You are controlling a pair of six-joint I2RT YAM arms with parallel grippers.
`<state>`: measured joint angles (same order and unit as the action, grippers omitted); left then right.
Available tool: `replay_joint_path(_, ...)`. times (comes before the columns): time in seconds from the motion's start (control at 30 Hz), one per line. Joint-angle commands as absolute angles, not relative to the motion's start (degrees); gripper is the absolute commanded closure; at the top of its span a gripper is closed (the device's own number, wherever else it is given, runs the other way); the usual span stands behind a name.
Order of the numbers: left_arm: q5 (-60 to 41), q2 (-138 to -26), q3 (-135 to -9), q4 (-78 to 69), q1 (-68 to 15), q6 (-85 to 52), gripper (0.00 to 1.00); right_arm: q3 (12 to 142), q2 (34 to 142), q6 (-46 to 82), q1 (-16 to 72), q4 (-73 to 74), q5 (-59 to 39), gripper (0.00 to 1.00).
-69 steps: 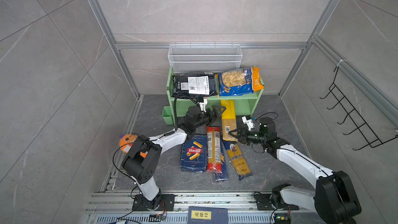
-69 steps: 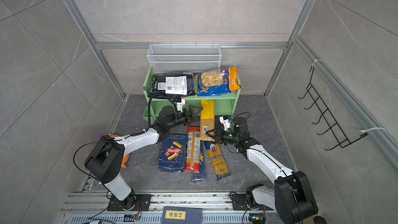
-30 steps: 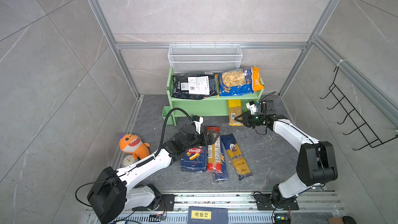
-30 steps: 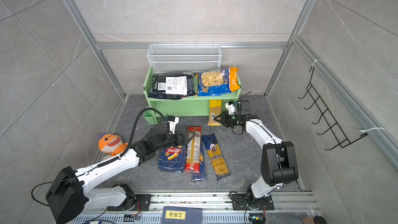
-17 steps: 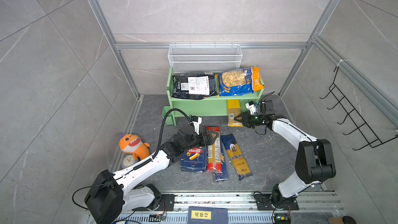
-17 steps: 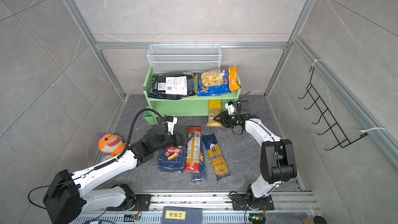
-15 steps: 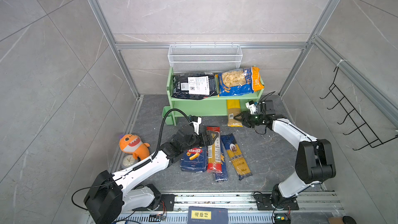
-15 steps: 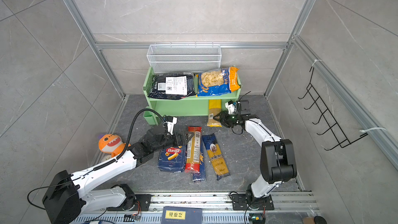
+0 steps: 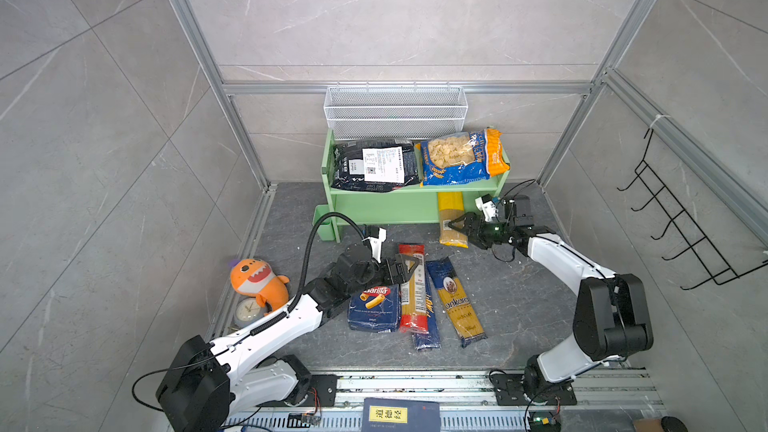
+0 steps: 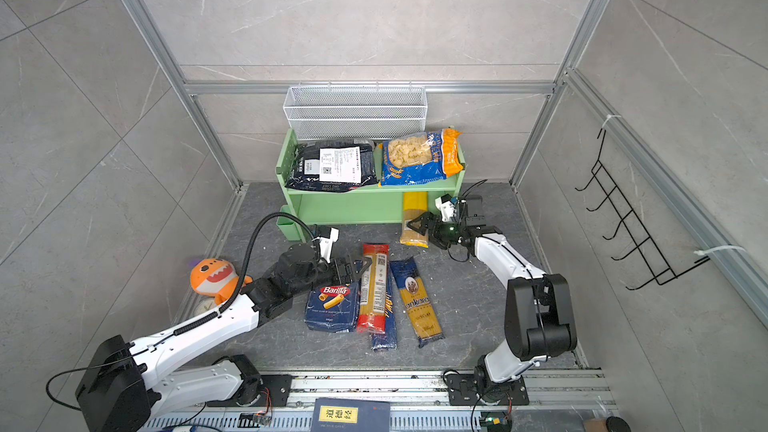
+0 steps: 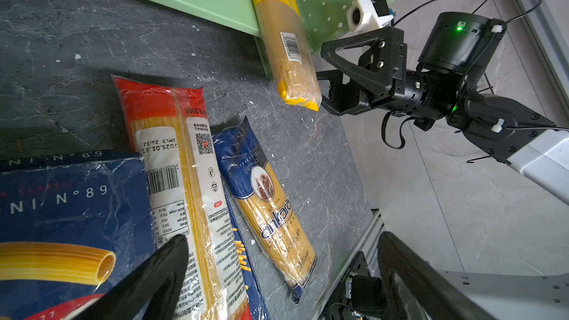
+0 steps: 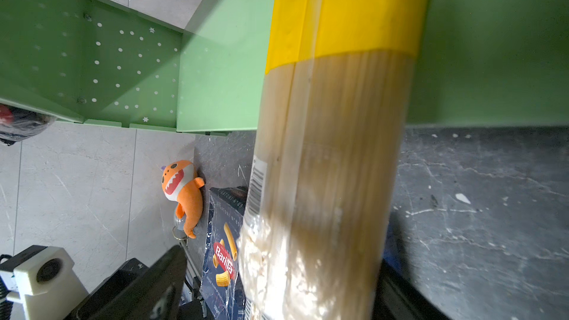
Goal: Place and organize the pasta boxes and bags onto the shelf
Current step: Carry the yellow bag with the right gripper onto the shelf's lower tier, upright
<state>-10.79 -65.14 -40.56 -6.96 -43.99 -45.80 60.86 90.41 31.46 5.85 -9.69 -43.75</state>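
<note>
The green shelf [image 9: 374, 195] [image 10: 345, 197] carries a black bag [image 9: 374, 166] and a shell pasta bag [image 9: 457, 157] on its top tier. A yellow spaghetti pack [image 9: 451, 218] [image 11: 283, 41] [image 12: 332, 149] lies half inside the lower tier. My right gripper [image 9: 454, 229] [image 11: 321, 75] [image 12: 281, 260] stands open around its outer end. On the floor lie a wide Barilla box [image 9: 374, 309] [image 11: 61, 198], a red spaghetti pack [image 9: 412, 292] [image 11: 181, 161] on a narrow blue box [image 9: 428, 326], and a blue-yellow spaghetti pack [image 9: 455, 301]. My left gripper [image 9: 409, 270] [image 11: 283, 240] hangs open over the red pack.
An orange plush shark [image 9: 257, 280] and a small clock [image 9: 245, 311] lie at the left wall. A white wire basket [image 9: 395, 112] hangs behind the shelf, and a green cup [image 9: 324, 222] is fixed to its left side. A dark book [image 9: 399, 415] sits at the front rail.
My right gripper has opened and let go of the yellow spaghetti pack, which stays in the lower tier. The left arm has barely moved.
</note>
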Motion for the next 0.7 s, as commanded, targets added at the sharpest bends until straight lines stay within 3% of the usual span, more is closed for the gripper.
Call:
replay_joint_path(0.0,-10.79,-63.18,-40.44,-6.86,-43.76,-45.35,0.03,59.68,87.83,31.86,3.97,-10.07,-42.36,0.1)
replay_joint_path(0.3,-9.96,-61.16,-39.36,-5.96,-43.77,-45.79,0.03,56.14,83.75,30.67,3.76,-11.94,-42.11,0.08)
replay_joint_path(0.67,-6.99,-54.59,-35.82,-1.57,-43.79,-46.44,0.03,49.21,69.03,27.07,3.87,-22.37,-36.98,0.08)
